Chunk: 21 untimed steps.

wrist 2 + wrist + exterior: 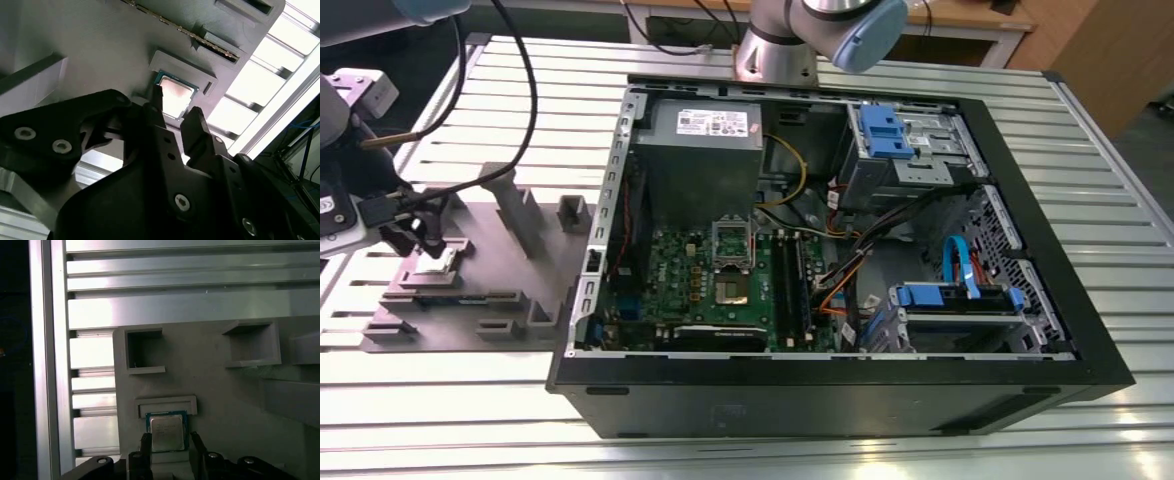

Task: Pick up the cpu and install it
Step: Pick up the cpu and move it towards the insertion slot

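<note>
The arm [781, 45] is a silver-grey tube with thick round joints, each closed by a pale blue cap [867, 35]. Its wrist housing [350, 100] is light grey and white with squared edges. Black cables [527, 100] loop down to it, one thick and one thin. The gripper [176, 104] is matte black in both wrist views, built of flat, angular link plates with rounded corners. Round silver screws [181, 201] sit sunk in those plates, singly and in pairs.
</note>
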Motion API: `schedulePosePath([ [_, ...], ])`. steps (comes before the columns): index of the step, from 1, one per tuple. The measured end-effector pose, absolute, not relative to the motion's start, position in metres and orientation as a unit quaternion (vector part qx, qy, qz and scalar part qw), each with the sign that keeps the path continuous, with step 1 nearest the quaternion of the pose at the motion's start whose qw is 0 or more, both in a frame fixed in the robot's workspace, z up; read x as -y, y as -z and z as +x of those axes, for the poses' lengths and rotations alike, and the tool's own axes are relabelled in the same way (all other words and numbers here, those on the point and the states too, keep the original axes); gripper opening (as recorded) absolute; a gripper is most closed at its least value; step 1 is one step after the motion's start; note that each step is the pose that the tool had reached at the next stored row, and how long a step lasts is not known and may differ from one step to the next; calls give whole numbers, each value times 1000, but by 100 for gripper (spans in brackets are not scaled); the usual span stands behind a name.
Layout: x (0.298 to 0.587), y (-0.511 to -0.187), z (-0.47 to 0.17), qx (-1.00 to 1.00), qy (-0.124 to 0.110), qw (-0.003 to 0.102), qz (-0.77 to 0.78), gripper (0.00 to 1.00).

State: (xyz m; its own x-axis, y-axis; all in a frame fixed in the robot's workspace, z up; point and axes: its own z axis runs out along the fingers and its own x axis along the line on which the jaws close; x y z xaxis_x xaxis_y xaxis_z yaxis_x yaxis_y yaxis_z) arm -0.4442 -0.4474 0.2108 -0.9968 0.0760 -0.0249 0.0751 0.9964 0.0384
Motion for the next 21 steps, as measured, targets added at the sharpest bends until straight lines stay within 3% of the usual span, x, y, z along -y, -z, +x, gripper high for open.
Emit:
schedulePosePath([
  [5,447,-211,-444,-999,-19,13,38,53],
  [6,447,-211,-444,-999,-19,13,38,59],
  [21,447,-192,-444,-1000,-20,13,17,59],
])
